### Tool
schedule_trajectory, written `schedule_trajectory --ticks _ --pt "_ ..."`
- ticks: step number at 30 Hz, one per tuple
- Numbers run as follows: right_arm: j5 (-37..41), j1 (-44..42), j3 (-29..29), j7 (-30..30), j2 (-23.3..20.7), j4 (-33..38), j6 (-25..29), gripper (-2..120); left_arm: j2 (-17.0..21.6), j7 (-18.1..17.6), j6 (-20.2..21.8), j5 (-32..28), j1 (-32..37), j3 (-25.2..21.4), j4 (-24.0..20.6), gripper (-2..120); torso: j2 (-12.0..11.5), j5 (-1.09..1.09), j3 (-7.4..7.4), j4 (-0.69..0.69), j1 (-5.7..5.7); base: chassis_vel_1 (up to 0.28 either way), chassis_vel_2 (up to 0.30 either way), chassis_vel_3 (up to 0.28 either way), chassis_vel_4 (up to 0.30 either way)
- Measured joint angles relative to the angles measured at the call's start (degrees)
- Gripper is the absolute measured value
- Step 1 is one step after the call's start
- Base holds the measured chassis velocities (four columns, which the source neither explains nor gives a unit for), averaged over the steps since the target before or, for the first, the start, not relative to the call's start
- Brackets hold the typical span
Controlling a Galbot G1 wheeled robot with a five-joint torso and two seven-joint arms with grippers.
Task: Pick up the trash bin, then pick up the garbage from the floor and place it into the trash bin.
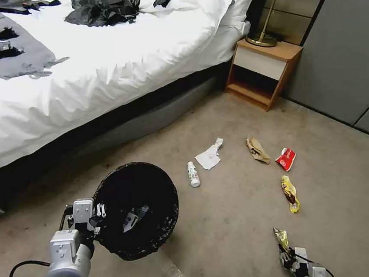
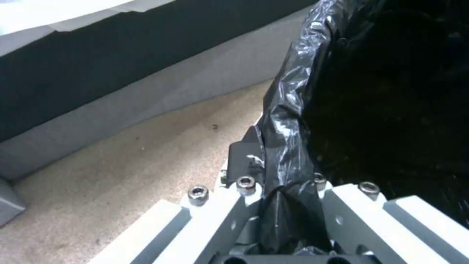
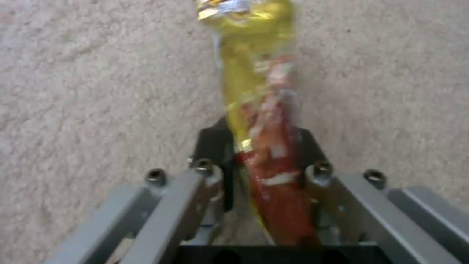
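Both grippers loaded over the carpet.
Left gripper clenches the trash bin rim, mouth tilted up to receive; right gripper pinches a yellow wrapper on the floor.

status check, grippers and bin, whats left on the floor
Left gripper shut on trash bin rim, bin held. Right gripper shut on yellow wrapper. Bottle, tissue, brown bag, red wrapper, second yellow wrapper on carpet.

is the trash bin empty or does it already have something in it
Not empty: inside the trash bin, gripped at its rim by the left gripper, a silvery wrapper lies on the black liner.
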Motion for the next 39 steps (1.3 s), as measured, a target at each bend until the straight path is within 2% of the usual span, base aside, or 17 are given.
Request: schedule_trajectory --ticks 1,2,4,16,18,19,21,22,24,25,29,30,33,35,37,38,39 --pt "-0.07 -0.21 0.13 0.37 -0.02 0.44 0.05 10 0.02 -0.03 0.02 0.00 -0.04 -0.02 0.00 0 0.00 -0.08 0.01 -0.04 0.00 0.000 0.000 0.000 0.000" --pt "-0.16 -0.38 0.15 0.62 -0.01 0.89 0.10 3 0.02 -0.03 0.03 0.00 -0.07 0.00 0.00 0 0.00 -0.10 0.01 -0.07 0.00 0.000 0.000 0.000 0.000" --pt "-0.23 -0.62 0.16 0.86 -0.01 1.69 0.35 0 0.02 -0.01 0.05 -0.01 -0.12 0.03 0.00 0 0.00 -0.07 0.01 -0.07 0.01 0.000 0.000 0.000 0.000" --pt "0.60 -3.69 0.18 2.25 -0.22 13.35 1.37 0 0.04 -0.01 0.49 0.13 -0.84 0.46 0.47 0 -0.01 -0.10 0.00 -0.05 0.01 0.000 0.000 0.000 0.000" --pt "0.71 -4.56 0.21 2.38 -0.22 16.70 1.68 0 0.06 0.01 0.61 0.13 -0.95 0.46 0.57 0 -0.01 -0.10 0.00 -0.05 0.00 0.000 0.000 0.000 0.000" --pt "0.80 -5.51 0.24 2.52 -0.20 21.30 2.37 0 0.11 0.01 0.72 0.13 -1.07 0.44 0.69 0 -0.01 -0.10 0.00 -0.05 0.01 0.000 0.000 0.000 0.000" --pt "0.91 -5.84 0.23 2.54 -0.20 23.04 2.68 0 0.13 0.01 0.75 0.13 -1.11 0.43 0.76 0 -0.01 -0.11 0.00 -0.04 0.00 0.000 0.000 0.000 0.000" --pt "1.67 -6.64 0.15 2.44 -0.20 27.68 4.08 0 0.17 0.01 0.78 0.13 -1.19 0.43 0.96 0 0.00 -0.12 0.00 -0.03 0.01 0.000 0.000 0.000 0.000" --pt "3.04 -7.41 -0.24 0.78 -0.20 32.75 7.52 0 0.23 0.01 0.82 0.13 -1.25 0.47 1.26 0 -0.01 -0.11 0.00 -0.03 0.01 0.000 0.000 0.000 0.000" --pt "3.04 -7.41 -0.24 0.78 -0.20 32.75 7.52 0 0.23 0.01 0.82 0.13 -1.25 0.47 1.26 0 -0.01 -0.11 0.00 -0.03 0.01 0.000 0.000 0.000 0.000" --pt "7.29 -9.31 -2.62 -9.23 -0.06 44.45 17.42 0 0.50 0.07 1.16 0.48 -1.47 1.19 1.77 0 0.00 -0.12 -0.01 -0.04 0.01 0.000 0.000 0.000 0.000" --pt "7.29 -9.31 -2.62 -9.23 -0.06 44.45 17.42 0 0.50 0.07 1.16 0.48 -1.47 1.19 1.77 0 0.00 -0.12 -0.01 -0.04 0.01 0.000 0.000 0.000 0.000" --pt "8.09 -10.80 -7.99 -14.60 -0.30 53.34 20.57 0 0.56 0.18 1.35 0.83 -1.48 1.95 1.93 0 0.00 -0.13 -0.01 -0.04 0.01 0.000 0.000 0.000 0.000" --pt "7.74 -10.99 -9.47 -15.22 -0.41 54.57 20.99 0 0.59 0.23 1.40 0.84 -1.47 2.08 1.96 0 0.00 -0.13 -0.01 -0.04 0.00 0.000 0.000 0.000 0.000" --pt "4.09 -10.96 -14.78 -16.73 -0.76 57.47 21.55 0 0.98 0.57 2.30 0.14 -1.30 2.79 1.97 0 0.00 -0.12 -0.01 -0.05 0.00 0.000 0.000 0.000 0.000" --pt "4.09 -10.96 -14.78 -16.73 -0.76 57.47 21.55 0 0.98 0.57 2.30 0.14 -1.30 2.79 1.97 0 0.00 -0.12 -0.01 -0.05 0.00 0.000 0.000 0.000 0.000" --pt "2.20 -10.43 -17.69 -16.85 -0.87 57.78 21.33 0 1.06 0.88 2.63 -0.11 -1.25 3.19 1.97 0 0.00 -0.12 -0.01 -0.04 0.00 0.000 0.000 0.000 0.000"
